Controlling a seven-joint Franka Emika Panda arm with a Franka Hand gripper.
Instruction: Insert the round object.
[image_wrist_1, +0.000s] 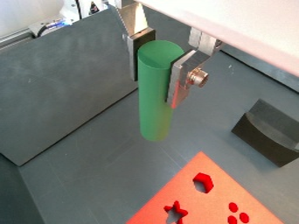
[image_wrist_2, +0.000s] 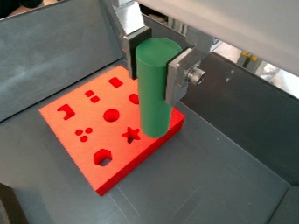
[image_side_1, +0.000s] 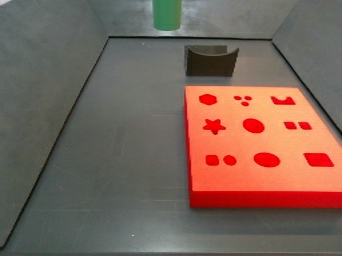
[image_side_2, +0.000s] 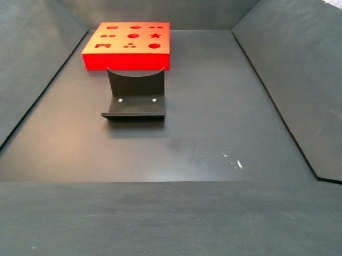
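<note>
My gripper (image_wrist_1: 158, 74) is shut on the round object (image_wrist_1: 155, 92), a smooth green cylinder, and holds it upright by its upper end between the silver fingers (image_wrist_1: 184, 79). Both wrist views show this grip (image_wrist_2: 156, 74). The peg (image_wrist_2: 153, 96) hangs in the air above the floor. The red board (image_wrist_2: 111, 131) with several shaped holes lies flat below, and its round hole (image_wrist_2: 112, 115) is open. In a side view only the peg's lower end (image_side_1: 166, 14) shows at the upper edge, beyond the board (image_side_1: 261, 145). The gripper and peg are out of the other side view.
The dark fixture (image_side_1: 211, 60) stands on the floor beside the red board; it also shows in a wrist view (image_wrist_1: 268, 129) and in a side view (image_side_2: 134, 100) in front of the board (image_side_2: 128, 45). Grey sloping walls (image_side_1: 54, 110) enclose the floor.
</note>
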